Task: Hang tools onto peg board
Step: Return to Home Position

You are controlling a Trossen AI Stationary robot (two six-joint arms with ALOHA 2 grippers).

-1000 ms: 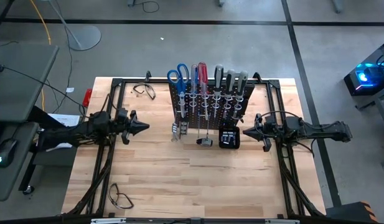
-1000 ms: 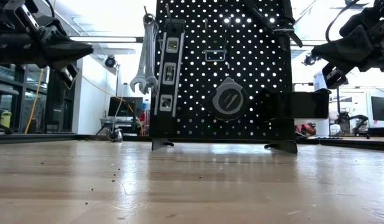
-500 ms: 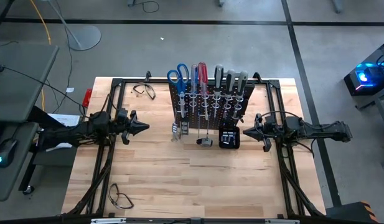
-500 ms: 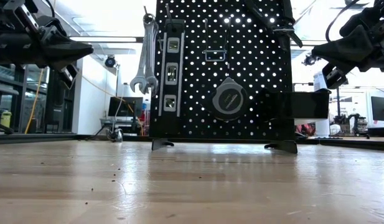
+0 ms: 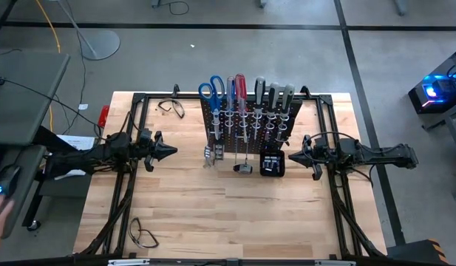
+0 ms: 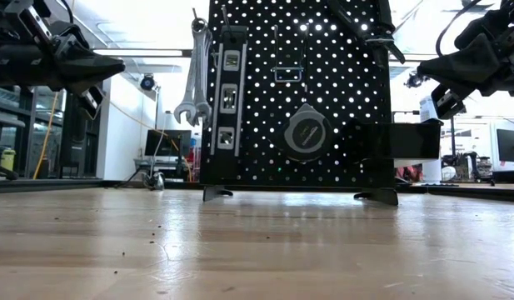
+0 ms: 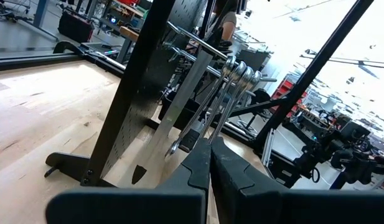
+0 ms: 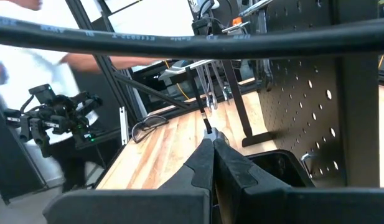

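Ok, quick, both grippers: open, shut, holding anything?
Left gripper: shut, empty, off to one side of the peg board.
Right gripper: shut, empty, on the board's other side.

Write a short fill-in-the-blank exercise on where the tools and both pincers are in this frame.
The blue scissors hang at the end of the peg board nearest the ___ arm. The left pincer and the right pincer are both ___ and hold nothing. The small black box hangs on the peg board, on the side of the ___ pincer.
Missing words: left; shut; right.
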